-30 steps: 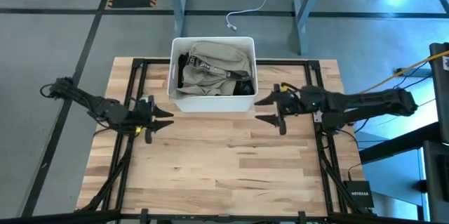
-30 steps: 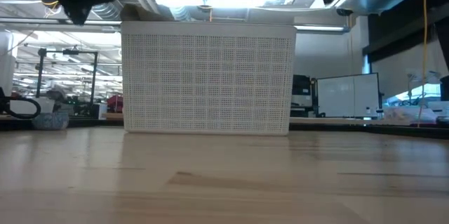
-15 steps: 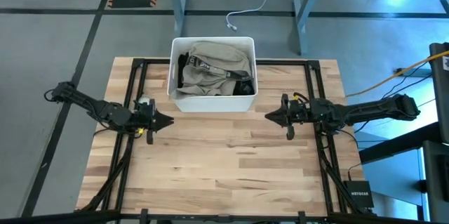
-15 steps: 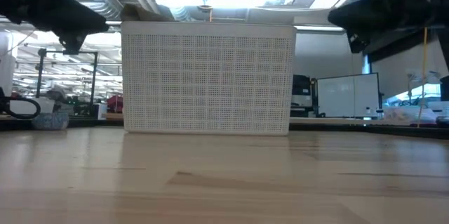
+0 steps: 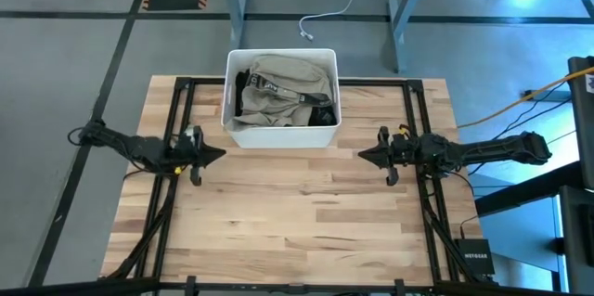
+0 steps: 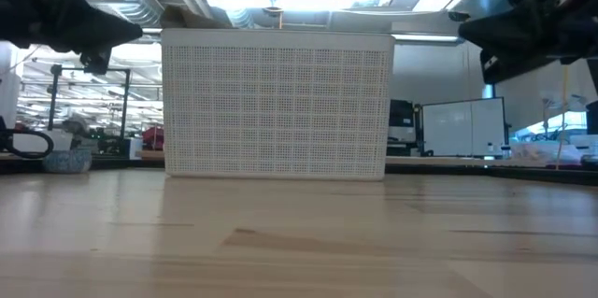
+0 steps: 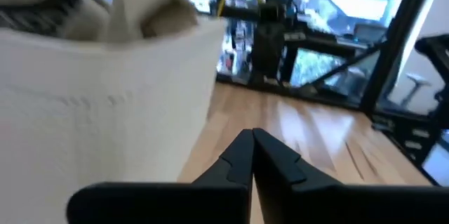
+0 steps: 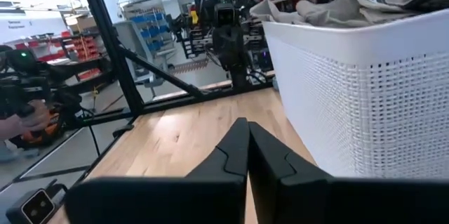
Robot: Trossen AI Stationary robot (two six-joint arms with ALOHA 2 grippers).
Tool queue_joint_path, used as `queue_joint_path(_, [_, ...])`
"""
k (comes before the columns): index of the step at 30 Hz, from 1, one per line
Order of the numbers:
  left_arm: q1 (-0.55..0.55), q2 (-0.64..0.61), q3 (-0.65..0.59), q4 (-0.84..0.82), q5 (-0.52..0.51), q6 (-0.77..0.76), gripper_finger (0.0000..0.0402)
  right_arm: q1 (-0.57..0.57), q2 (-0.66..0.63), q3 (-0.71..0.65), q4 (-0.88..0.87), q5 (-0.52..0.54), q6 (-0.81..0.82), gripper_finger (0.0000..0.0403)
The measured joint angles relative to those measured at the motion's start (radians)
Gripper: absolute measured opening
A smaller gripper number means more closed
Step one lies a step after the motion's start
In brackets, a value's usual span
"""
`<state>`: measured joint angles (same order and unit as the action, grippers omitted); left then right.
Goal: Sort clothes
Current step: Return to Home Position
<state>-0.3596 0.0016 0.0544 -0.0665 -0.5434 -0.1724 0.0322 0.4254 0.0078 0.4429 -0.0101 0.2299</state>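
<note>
On the light wooden tabletop's (image 5: 297, 212) near half nothing lies. Above its middle, the dark two-finger left gripper (image 5: 213, 155) and right gripper (image 5: 364, 155) hover well apart, both pinched closed and empty. Farther back, the white perforated plastic bin (image 5: 278, 135) holds the clothes (khaki-tan trousers (image 5: 288, 81) on top of dark pieces (image 5: 321, 116)).

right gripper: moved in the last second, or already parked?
Yes. In the high view the right gripper has drawn back from the white bin toward the right side of the table, and its fingers have closed.
</note>
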Motion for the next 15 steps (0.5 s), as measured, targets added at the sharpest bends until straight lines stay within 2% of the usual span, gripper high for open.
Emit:
queue_joint_path(1, [0.016,-0.003,0.0,0.004,0.018,0.019,0.0002,0.0,0.0,0.0,0.001,-0.002,0.0,0.0007])
queue_joint_path(5, [0.095,0.002,0.0,-0.007,0.205,0.047,0.0,0.0,0.0,0.0,0.007,-0.032,0.005,0.0018])
queue_joint_path(8, [0.149,0.003,0.002,-0.019,0.257,0.037,0.0,0.0,0.0,0.0,0.004,-0.064,0.023,0.0016])
queue_joint_path(15, [0.253,0.002,0.002,-0.021,0.298,0.065,0.0,0.0,0.0,0.0,0.0,-0.12,0.029,0.0006])
